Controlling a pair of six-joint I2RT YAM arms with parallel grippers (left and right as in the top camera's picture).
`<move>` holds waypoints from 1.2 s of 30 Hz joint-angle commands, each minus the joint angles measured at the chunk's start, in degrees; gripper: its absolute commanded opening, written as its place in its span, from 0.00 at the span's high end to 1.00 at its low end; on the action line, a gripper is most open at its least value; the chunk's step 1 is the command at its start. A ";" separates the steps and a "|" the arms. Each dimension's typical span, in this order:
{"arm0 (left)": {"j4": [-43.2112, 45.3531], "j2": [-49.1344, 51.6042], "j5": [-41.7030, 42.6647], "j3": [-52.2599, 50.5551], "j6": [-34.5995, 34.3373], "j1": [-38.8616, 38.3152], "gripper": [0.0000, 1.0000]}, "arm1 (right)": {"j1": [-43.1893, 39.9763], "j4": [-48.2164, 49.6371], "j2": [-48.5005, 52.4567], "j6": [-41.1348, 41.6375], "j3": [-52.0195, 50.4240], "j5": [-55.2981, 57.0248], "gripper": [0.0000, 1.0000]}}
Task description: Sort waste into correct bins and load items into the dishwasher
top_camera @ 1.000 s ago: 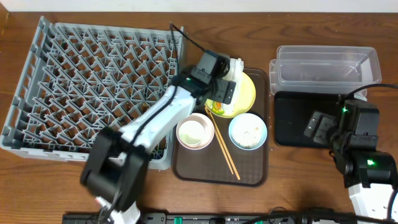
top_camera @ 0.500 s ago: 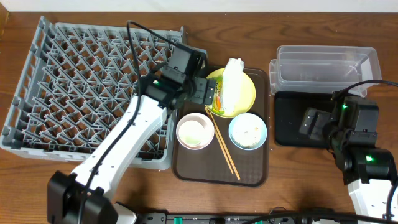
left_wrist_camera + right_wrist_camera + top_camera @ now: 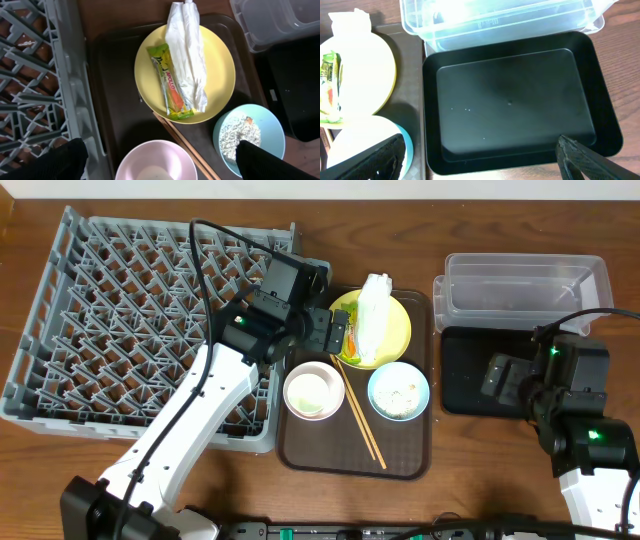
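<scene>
- Overhead: my left gripper [image 3: 337, 335] hangs between the grey lattice dish rack [image 3: 130, 310] and the round yellow plate [image 3: 400, 330], over the far-left edge of the brown tray [image 3: 300, 448]. My right gripper [image 3: 503, 378] is above the matte black tray [image 3: 460, 370].
- Left wrist: my fingers [image 3: 55, 162] are spread wide with nothing held. A crumpled white napkin [image 3: 187, 55] and a glossy green-and-orange wrapper [image 3: 170, 82] lie side by side on the plate. Loose rice [image 3: 240, 137] sits in the light blue bowl [image 3: 272, 127].
- Right wrist: my fingers [image 3: 365, 157] are wide apart and empty over the shallow black tray. The clear plastic box [image 3: 510, 20] sits just beyond its far edge.
</scene>
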 commanded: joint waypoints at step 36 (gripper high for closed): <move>1.38 -0.66 72.04 1.07 -0.52 7.82 0.05 | -0.44 -1.60 0.07 -0.52 1.16 -0.87 0.06</move>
